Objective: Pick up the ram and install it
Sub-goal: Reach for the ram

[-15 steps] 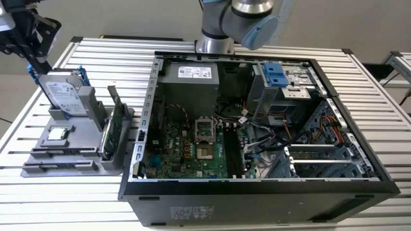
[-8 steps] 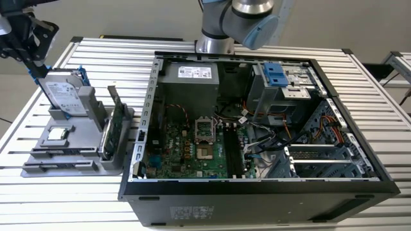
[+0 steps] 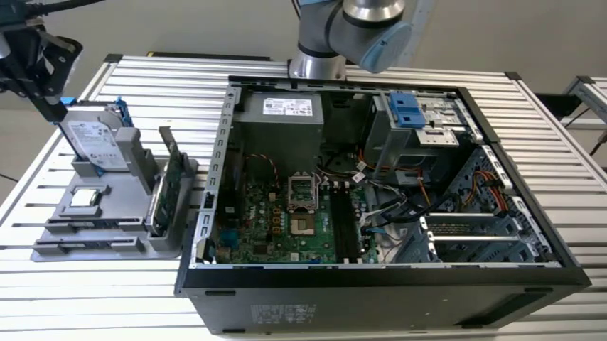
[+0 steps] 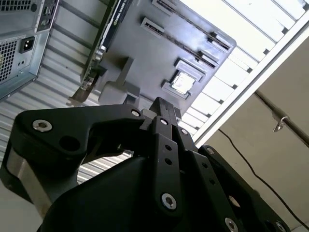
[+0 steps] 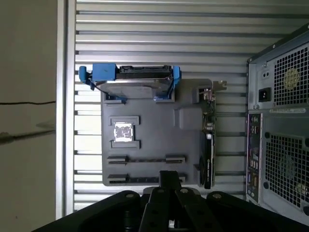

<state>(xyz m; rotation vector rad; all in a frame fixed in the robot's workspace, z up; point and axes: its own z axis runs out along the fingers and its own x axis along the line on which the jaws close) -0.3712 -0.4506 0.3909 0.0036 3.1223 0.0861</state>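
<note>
**Gripper high over the parts tray, ram unplaced**

In the exterior view the gripper (image 3: 57, 114) hangs above the far end of the grey tray (image 3: 104, 217), just over the upright hard drive (image 3: 95, 138) in its blue bracket. In the second wrist view its fingers (image 4: 161, 110) are drawn together at the tips, and nothing can be seen between them.

The tray sits on the slatted table (image 3: 170, 92), at the exterior view's left of the open computer case (image 3: 379, 284). A green card (image 3: 163, 186) stands on edge along the tray's case side.

I cannot place the ram with certainty. A thin dark line runs between the tray's outermost holders (image 5: 118, 180) in the first wrist view (it may be the ram edge-on or only a groove). The motherboard's black slots (image 3: 346, 227) lie well apart from the gripper.
</note>
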